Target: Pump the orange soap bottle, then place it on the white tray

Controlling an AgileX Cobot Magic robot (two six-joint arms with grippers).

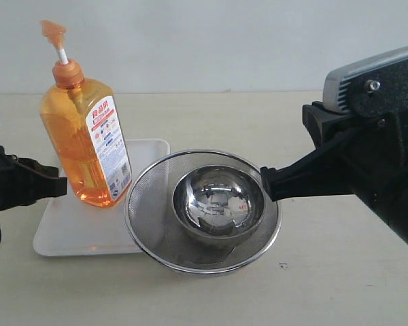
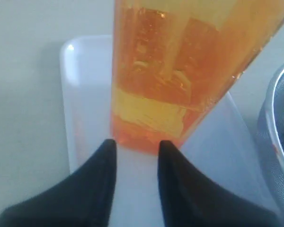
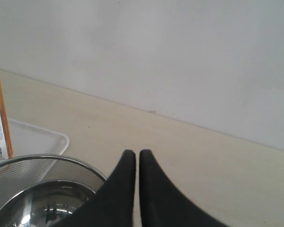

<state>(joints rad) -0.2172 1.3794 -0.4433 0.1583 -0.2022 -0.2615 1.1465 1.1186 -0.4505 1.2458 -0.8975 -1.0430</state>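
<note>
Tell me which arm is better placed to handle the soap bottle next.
Left. The left gripper sits right at the base of the soap bottle standing on the tray. The right gripper, jaws shut, is held up high to the right of the sieve, farther from the bottle.

A plain pale grey wall (image 1: 224, 41) runs across the back, evenly lit. A smooth cream table (image 1: 340, 285) meets it in a straight line and fills the foreground, under soft light that casts only faint shadows.

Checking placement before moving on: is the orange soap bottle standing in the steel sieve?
No, the orange soap bottle stands on the white tray, beside the sieve.
</note>
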